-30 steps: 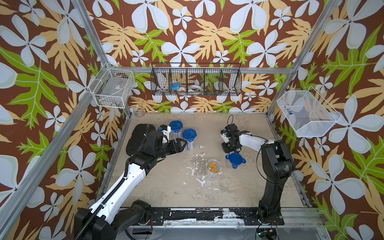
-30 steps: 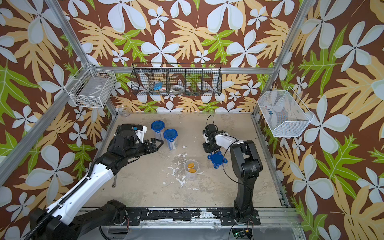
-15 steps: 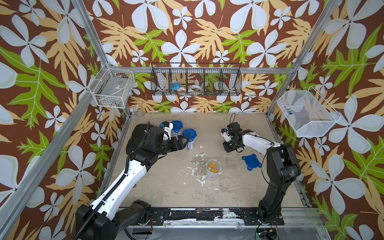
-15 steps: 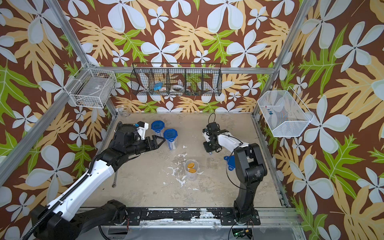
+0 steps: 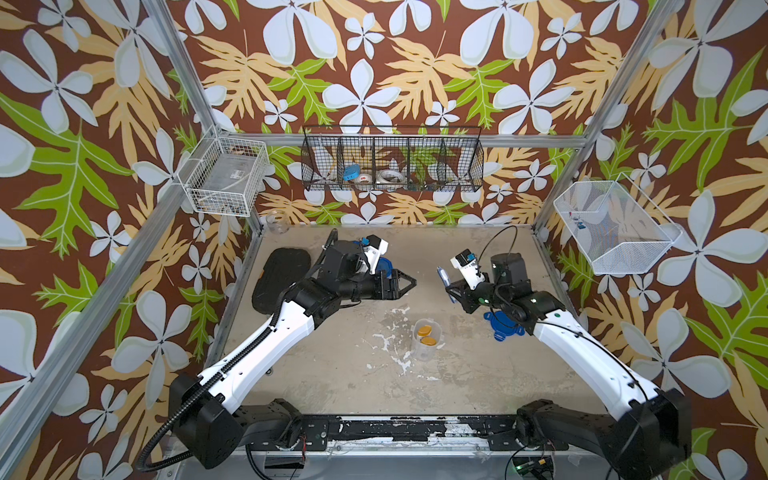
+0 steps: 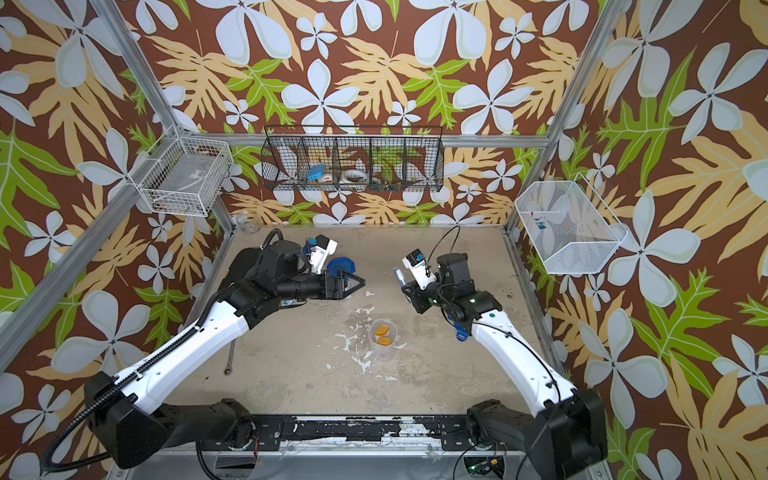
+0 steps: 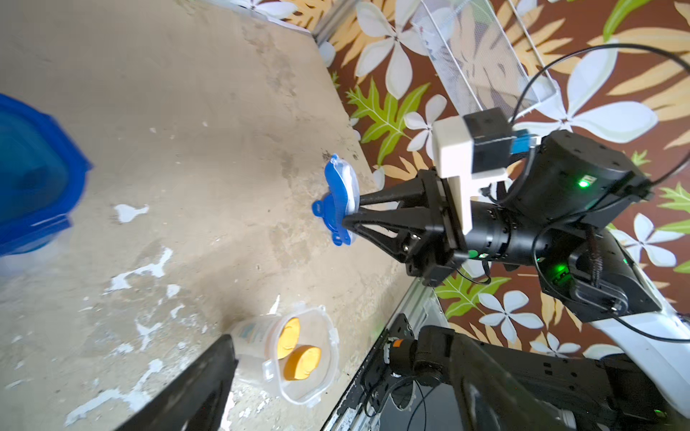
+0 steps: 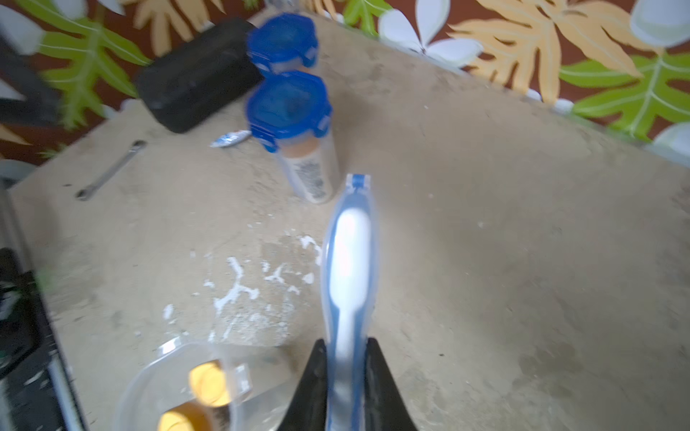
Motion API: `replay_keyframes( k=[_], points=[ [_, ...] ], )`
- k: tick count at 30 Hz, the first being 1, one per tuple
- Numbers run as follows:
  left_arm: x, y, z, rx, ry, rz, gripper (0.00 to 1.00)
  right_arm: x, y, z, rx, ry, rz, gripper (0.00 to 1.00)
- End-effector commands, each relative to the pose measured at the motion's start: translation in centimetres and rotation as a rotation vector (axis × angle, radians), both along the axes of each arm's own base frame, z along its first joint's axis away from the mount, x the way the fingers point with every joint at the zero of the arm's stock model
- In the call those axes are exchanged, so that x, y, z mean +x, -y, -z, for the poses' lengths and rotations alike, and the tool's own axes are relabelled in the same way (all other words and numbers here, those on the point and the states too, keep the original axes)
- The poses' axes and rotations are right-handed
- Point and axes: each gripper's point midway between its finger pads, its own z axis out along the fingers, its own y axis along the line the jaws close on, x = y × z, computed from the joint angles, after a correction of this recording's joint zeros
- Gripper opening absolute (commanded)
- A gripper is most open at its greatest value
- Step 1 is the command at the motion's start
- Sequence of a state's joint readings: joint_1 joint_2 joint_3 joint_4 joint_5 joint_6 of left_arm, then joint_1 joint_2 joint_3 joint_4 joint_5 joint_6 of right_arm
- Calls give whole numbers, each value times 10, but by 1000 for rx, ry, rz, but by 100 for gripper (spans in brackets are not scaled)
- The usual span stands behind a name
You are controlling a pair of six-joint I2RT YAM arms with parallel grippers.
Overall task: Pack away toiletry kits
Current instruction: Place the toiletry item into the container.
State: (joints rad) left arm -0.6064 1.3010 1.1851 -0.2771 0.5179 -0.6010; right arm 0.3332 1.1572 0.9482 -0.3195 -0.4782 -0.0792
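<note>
Toothbrush (image 8: 349, 253), blue-white in a clear sleeve, is clamped between the right gripper (image 8: 346, 341) fingers and held in the air beyond the open cup (image 5: 422, 353), towards the back wall. Two gold-capped bottles (image 5: 424, 331) are seen standing inside that cup. A loose blue lid (image 5: 500, 326) is seen lying right of the cup. Left gripper (image 5: 409, 282) is spread wide, nothing gripped, beyond the cup's left side, two lidded cups (image 8: 289, 108) just past it.
</note>
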Motion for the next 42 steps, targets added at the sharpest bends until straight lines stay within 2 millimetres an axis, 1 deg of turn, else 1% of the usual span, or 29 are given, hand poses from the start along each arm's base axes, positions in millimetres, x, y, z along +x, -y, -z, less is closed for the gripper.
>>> replay_keyframes(
  k=[1,4,7,10,12,14,17,20,25,28,33,35,37,38,41,42],
  points=[
    [-5,21,-14,-65,23,49,91,-34,-20,-27,155,-2,-136,16],
    [-11,40,-12,-81,23,85,91,-57,-27,-40,249,-29,-195,16],
    [-14,52,-13,-116,26,103,92,-72,-34,-49,307,-45,-239,17],
    [-18,61,-13,-142,24,119,92,-79,-42,-50,315,-60,-267,17],
    [-20,67,-10,-136,19,126,91,-80,-44,-48,315,-69,-272,17],
    [-22,72,-8,-132,20,132,89,-80,-45,-47,319,-72,-273,17],
    [-19,73,-1,-120,12,104,80,-80,-45,-47,320,-70,-270,17],
    [-17,71,4,-122,-1,80,65,-80,-45,-45,318,-72,-271,17],
    [-14,70,8,-106,-3,58,50,-77,-45,-39,302,-79,-260,17],
    [-14,69,11,-98,-3,54,45,-76,-46,-38,294,-79,-261,18],
    [-16,70,18,-69,-7,52,42,-77,-48,-38,282,-76,-264,18],
    [-16,71,18,-68,-8,52,36,-77,-48,-37,276,-76,-259,19],
    [-17,71,19,-66,-9,51,26,-77,-47,-37,270,-72,-255,21],
    [-17,70,17,-67,-4,49,23,-76,-47,-36,267,-72,-252,22],
    [-17,67,17,-57,4,38,19,-75,-46,-35,260,-71,-242,29],
    [-16,66,16,-53,12,35,18,-74,-45,-34,256,-73,-232,34]
  ],
)
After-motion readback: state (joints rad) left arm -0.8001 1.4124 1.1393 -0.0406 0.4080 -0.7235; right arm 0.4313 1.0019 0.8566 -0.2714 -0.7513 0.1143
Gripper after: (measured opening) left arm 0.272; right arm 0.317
